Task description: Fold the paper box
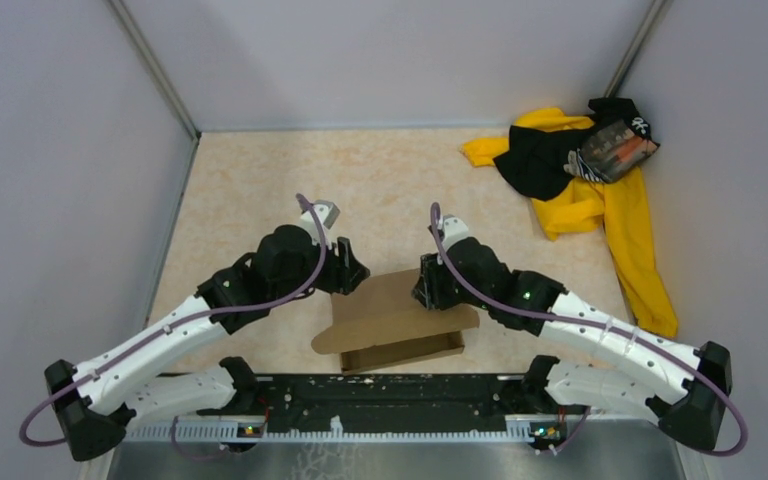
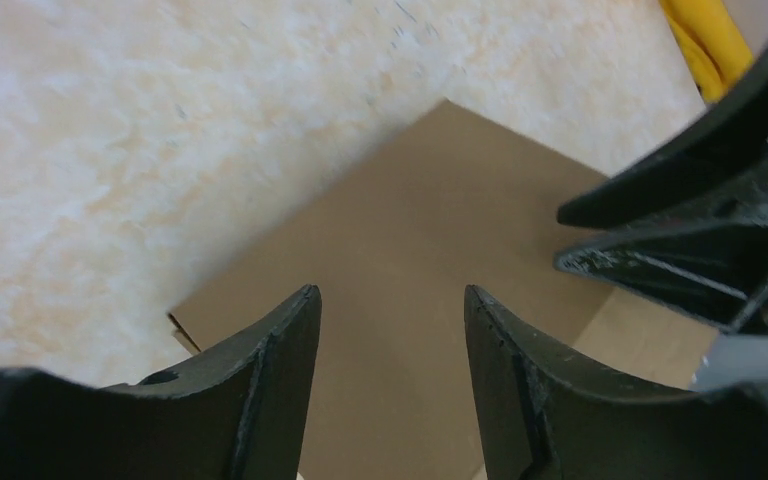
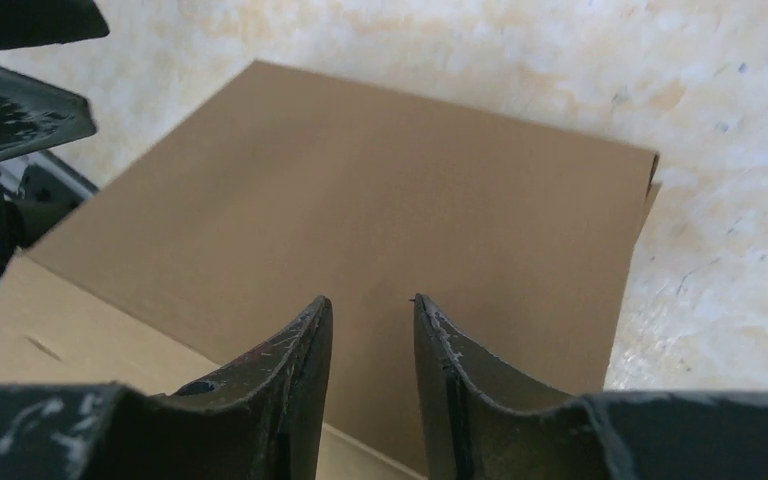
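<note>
A plain brown paper box, partly folded with a flat panel lying across its top, sits on the beige marbled tabletop near the front edge, between two robot arms; the left gripper hangs over the box's far left corner, jaws spread wide with nothing between them; the right gripper hangs over its far right part, jaws parted by a narrower gap, pinching nothing; a yellow and black cloth pile lies far right.

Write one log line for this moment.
paper box: partly folded; left end effector: open, above box; right end effector: open, above box
</note>
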Motion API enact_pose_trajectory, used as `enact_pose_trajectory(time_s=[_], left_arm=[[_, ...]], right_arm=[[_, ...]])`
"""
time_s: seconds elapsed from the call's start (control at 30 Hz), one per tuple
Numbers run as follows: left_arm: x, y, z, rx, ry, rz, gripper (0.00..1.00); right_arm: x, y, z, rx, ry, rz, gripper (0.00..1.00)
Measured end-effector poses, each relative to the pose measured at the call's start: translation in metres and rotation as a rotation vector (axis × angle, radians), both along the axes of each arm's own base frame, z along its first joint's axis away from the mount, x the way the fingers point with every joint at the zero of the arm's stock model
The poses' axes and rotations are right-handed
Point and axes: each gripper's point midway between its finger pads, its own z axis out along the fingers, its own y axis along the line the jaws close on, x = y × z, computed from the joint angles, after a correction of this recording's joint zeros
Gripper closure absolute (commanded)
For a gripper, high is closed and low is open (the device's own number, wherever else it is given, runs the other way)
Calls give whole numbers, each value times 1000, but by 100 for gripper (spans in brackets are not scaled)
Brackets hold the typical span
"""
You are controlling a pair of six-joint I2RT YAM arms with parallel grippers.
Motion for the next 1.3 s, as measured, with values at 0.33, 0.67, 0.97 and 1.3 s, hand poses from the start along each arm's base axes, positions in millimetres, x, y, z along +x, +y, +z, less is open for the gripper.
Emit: enact_pose_trajectory(time_s=[0.33, 0.67, 0.97, 1.3], left_arm=[[-101, -38, -46, -25, 138, -239, 40], [-146, -8, -136, 65, 272, -165, 40], [-127, 2, -140, 18, 247, -32, 35], [-52, 29, -139, 26, 188, 178, 33]], right_arm=[[-37, -19, -42, 51, 97, 45, 68], [-58, -30, -96, 28, 211, 38, 68], [-56, -23, -111, 41, 239, 22, 68], [-14, -15, -108, 47, 208, -50, 68]])
